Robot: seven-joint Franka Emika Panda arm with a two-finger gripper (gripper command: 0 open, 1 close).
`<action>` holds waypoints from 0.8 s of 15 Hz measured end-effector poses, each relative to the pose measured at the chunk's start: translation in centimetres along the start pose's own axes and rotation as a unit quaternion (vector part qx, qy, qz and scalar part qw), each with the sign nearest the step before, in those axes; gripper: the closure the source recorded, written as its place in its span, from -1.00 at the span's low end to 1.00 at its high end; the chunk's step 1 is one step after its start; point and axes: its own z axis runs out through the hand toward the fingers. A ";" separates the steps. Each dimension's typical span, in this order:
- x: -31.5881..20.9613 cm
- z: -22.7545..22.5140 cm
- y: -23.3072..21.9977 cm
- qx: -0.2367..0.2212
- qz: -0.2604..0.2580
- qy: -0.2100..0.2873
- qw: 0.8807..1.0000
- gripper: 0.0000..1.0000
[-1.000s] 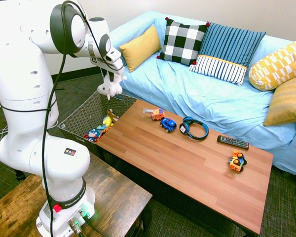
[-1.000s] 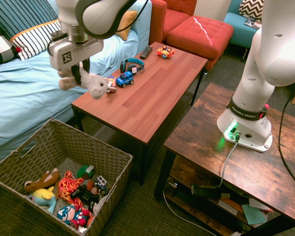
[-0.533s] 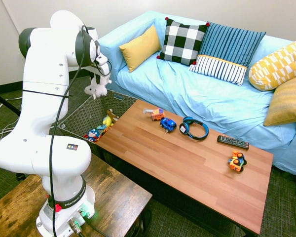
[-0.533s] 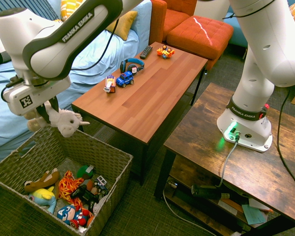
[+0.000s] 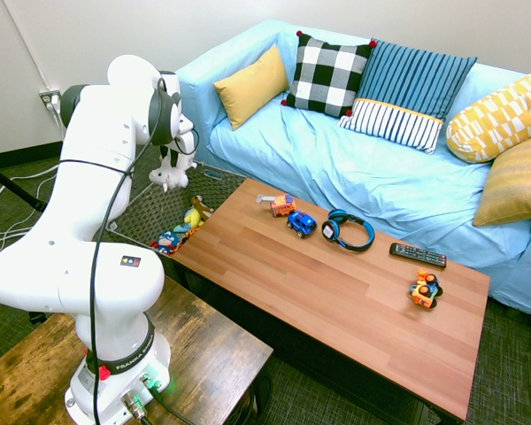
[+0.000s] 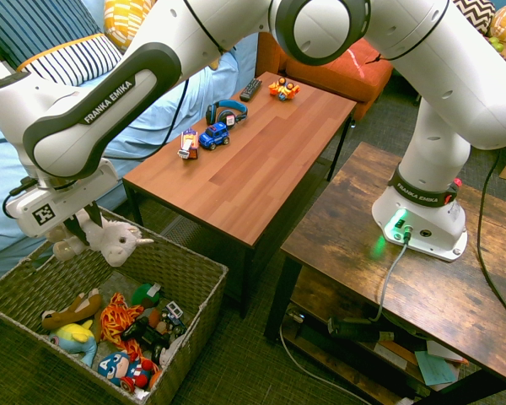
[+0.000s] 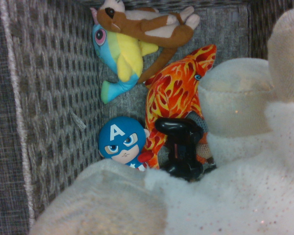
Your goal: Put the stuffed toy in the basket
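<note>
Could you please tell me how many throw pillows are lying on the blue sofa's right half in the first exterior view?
2: the yellow-and-white patterned pillow and, in front, the mustard pillow. Others might be hidden.

Basket (image 6: 191, 276): mouth open from above; toy-free strip of floor beside the wall nearest the coffee table (image 6: 236, 173). Woven walls bar sideways entry. Plush toy (image 6: 114, 240) hangs over the far side, covering part of the opening. Below it, brown plush (image 6: 72, 310), flame-patterned toy (image 6: 121, 322) and black controller (image 6: 148, 337) crowd the bottom.
</note>
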 end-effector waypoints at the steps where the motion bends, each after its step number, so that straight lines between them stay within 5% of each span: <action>1: 0.0 0.5 0.0 -0.003 0.000 -0.001 1.000 -1.00; 12: -0.1 1.4 0.1 -0.009 0.011 -0.003 1.000 -1.00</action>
